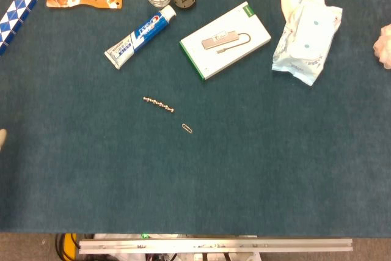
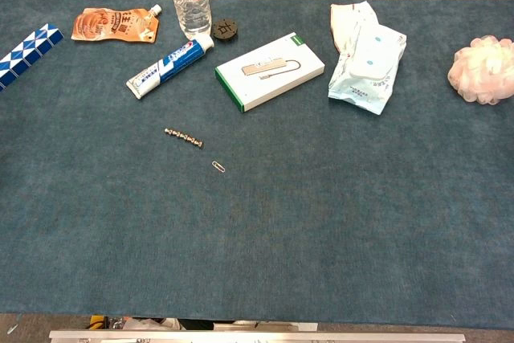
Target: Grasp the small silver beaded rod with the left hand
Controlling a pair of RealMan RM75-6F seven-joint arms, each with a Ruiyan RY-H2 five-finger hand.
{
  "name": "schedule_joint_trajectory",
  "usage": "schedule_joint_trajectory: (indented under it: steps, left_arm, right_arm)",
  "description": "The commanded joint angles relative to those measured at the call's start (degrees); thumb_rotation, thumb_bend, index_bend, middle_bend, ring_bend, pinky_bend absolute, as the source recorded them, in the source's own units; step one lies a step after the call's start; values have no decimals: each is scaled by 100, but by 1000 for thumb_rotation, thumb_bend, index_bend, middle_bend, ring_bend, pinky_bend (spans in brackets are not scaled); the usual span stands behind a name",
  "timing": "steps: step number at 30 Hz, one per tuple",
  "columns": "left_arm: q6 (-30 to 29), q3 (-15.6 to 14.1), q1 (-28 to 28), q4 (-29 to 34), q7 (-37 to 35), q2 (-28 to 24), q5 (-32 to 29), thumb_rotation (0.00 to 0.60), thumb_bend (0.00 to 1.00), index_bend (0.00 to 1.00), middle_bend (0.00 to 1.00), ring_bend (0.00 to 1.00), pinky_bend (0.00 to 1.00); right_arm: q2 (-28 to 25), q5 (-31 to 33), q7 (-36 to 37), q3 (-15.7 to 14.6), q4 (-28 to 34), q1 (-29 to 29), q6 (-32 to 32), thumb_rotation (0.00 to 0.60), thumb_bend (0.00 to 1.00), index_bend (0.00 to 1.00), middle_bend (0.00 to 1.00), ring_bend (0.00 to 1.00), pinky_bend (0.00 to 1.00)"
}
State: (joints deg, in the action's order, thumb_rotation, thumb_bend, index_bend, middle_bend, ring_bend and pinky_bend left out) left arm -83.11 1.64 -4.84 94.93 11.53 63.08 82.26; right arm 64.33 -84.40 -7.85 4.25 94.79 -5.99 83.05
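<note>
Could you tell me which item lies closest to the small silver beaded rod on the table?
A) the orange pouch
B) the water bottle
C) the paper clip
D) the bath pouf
C: the paper clip lies just beside the small silver beaded rod, toward the robot and apart from it, while the other items sit along the far edge of the table.

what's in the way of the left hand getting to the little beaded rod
Nothing visible. The silver beaded rod lies alone on the blue cloth; the paper clip sits apart on its near right, the toothpaste tube farther back. Neither hand is clearly in view.
</note>
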Motion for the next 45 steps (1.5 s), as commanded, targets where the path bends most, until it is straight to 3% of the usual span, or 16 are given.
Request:
schedule_joint_trajectory:
  steps: [1, 11, 13, 24, 29, 34, 37, 45]
  left_arm:
    - [9, 19, -16, -1, 9, 1, -9, 546, 247, 148, 143, 138, 110]
    - [59, -28, -47, -83, -226, -20, 134, 552, 246, 160, 171, 154, 120]
    - [110, -29, -84, -105, -327, -33, 169, 580, 246, 175, 191, 177, 146]
    - [958, 77, -893, -439, -1196, -72, 668, 600, 246, 188, 276, 252, 262]
    - [1506, 113, -1389, -579, -1489, -6, 853, 600, 246, 207, 370, 364, 437]
    - [2195, 79, -1922, -810, -1660, 205, 982, 600, 246, 241, 520, 563, 728]
    - [2540, 57, -2217, -965, -1751, 383, 1050, 600, 246, 272, 624, 685, 835]
    - [3180, 120, -2862, -1579, -1744, 1021, 991, 600, 246, 388, 816, 849, 956]
  right_arm:
    - [-5, 9, 20, 9, 1, 6, 11, 600, 247, 50, 264, 222, 375]
    - [-82, -79, 54, 60, 43, -22, 89, 600, 247, 49, 268, 222, 375]
    - [-109, -100, 53, 86, 64, -37, 110, 600, 247, 49, 272, 227, 375]
    - [-326, -66, -117, 268, 330, -218, 34, 600, 248, 50, 300, 270, 376]
    - [-370, -13, -131, 286, 379, -261, -31, 600, 248, 50, 308, 278, 376]
    - [-371, 54, -103, 272, 380, -268, -82, 600, 249, 50, 351, 370, 405]
    - [-383, 89, -109, 257, 390, -256, -93, 600, 248, 50, 358, 380, 405]
    - [-438, 128, -146, 245, 445, -227, -58, 600, 248, 50, 363, 396, 405]
